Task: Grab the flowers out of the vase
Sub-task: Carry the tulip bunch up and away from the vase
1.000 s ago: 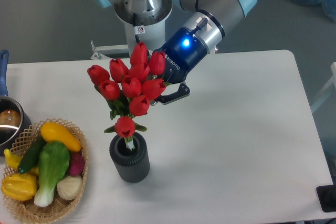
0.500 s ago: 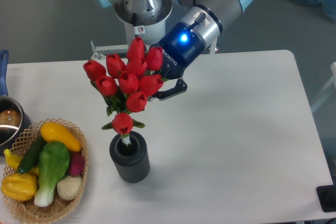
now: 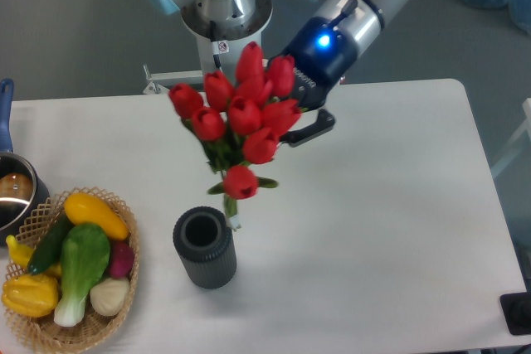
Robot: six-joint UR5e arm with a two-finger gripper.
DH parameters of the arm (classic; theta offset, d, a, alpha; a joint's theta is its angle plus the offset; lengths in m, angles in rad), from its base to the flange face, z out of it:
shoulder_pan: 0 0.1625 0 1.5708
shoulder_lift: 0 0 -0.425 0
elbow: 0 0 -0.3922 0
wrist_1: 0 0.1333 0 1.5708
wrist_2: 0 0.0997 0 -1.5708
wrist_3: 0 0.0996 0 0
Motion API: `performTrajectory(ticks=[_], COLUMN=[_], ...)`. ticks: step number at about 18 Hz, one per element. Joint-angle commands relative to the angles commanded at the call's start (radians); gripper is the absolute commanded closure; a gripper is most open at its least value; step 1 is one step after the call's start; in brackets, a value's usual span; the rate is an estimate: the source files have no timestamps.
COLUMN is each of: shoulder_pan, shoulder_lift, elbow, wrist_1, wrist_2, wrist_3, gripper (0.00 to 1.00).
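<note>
The flowers (image 3: pixel 242 118), a bunch of red tulips with green leaves and tied stems, hang in the air above the table. The stem ends float just above and to the right of the vase's mouth, clear of it. My gripper (image 3: pixel 286 126) is shut on the bunch from the right, mostly hidden behind the blooms; one dark finger (image 3: pixel 311 128) shows. The vase (image 3: pixel 204 247), dark grey and ribbed, stands upright with an open, empty mouth near the table's front.
A wicker basket (image 3: pixel 123 288) of toy vegetables sits at the front left. A blue-handled metal pot (image 3: pixel 12 190) stands at the left edge. The robot base (image 3: pixel 217 14) rises behind the table's far edge.
The gripper has lifted the flowers up and to the right. Their stems have come out of the vase, which stayed in place.
</note>
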Motion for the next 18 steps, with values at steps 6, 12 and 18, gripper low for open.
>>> performTrajectory(ticks=[6, 12, 18], shoulder_pan=[0.077, 0.104, 0.120], shoulder_lift=[-0.035, -0.051, -0.049], elbow=[0.025, 0.037, 0.031], wrist_1=[0.000, 0.000, 0.000], wrist_2=[-0.014, -0.014, -0.015], wrist_3=[0.006, 0.008, 0.008], gripper=[0.59, 0.59, 0.59])
